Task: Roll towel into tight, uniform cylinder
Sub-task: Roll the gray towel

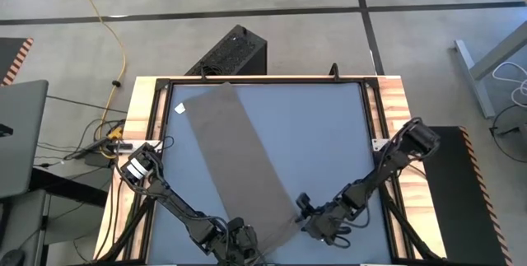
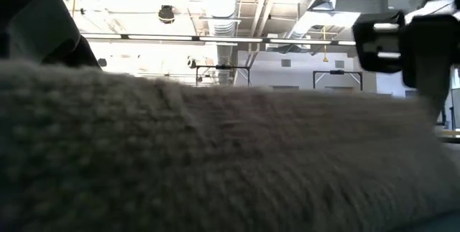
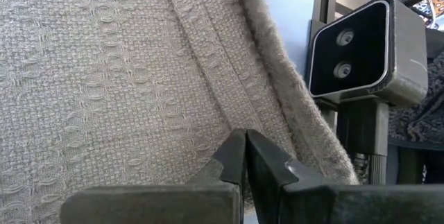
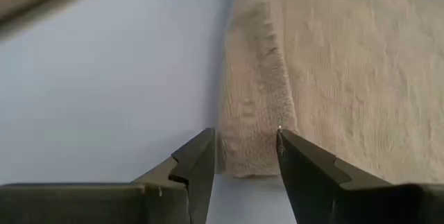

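The taupe towel point(image 1: 239, 159) lies as a long strip slanting from the table's far left to its near middle, with the white tag point(image 1: 179, 108) at its far end. It fills the lower part of the low view point(image 2: 215, 160), rising higher on the left. My left gripper point(image 1: 240, 240) is at the towel's near end, shut on the cloth point(image 3: 104, 78). My right gripper point(image 1: 311, 219) is open at the near right corner. In the right wrist view point(image 4: 246, 151) its fingers stand on either side of the towel's corner point(image 4: 253, 148); whether they touch it, I cannot tell. My left gripper has its shut fingertips point(image 3: 232, 151) on the towel beside the hem point(image 3: 229, 106) that runs along its near end. The fingers themselves hide how much cloth lies between them. In the low view the towel stands higher on the left side.
The blue table top point(image 1: 329, 134) is bare to the right of the towel. The low camera's housing point(image 3: 361, 50) stands just beyond the towel's edge by my left gripper. A black box point(image 1: 230, 52) sits on the floor past the far edge.
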